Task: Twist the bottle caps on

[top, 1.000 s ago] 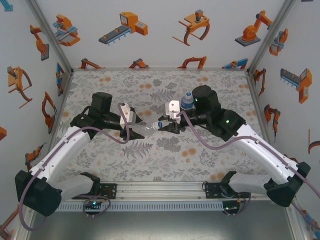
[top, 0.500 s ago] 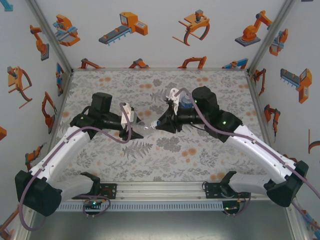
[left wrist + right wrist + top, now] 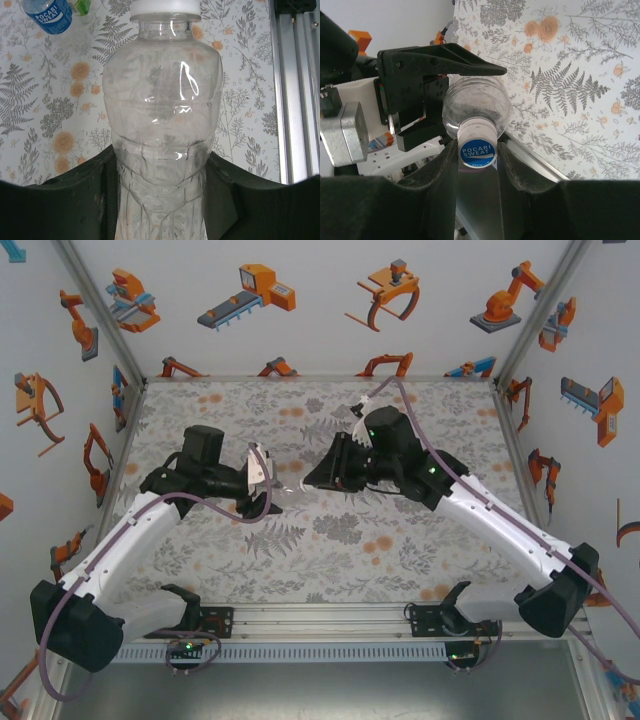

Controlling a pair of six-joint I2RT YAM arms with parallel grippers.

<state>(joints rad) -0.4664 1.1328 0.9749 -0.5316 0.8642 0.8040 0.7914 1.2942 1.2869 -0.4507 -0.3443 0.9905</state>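
The clear bottle, hard to make out from above, sits mid-scene over the table; left gripper clamps its lower body, base cut off, right gripper pinches the white cap on its neck

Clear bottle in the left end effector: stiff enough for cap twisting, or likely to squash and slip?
The clear bottle shows thin walls and no liquid: probably light, and may dent where the left end effector squeezes. Its glossy plastic could slip round if the right end effector twists the white cap.
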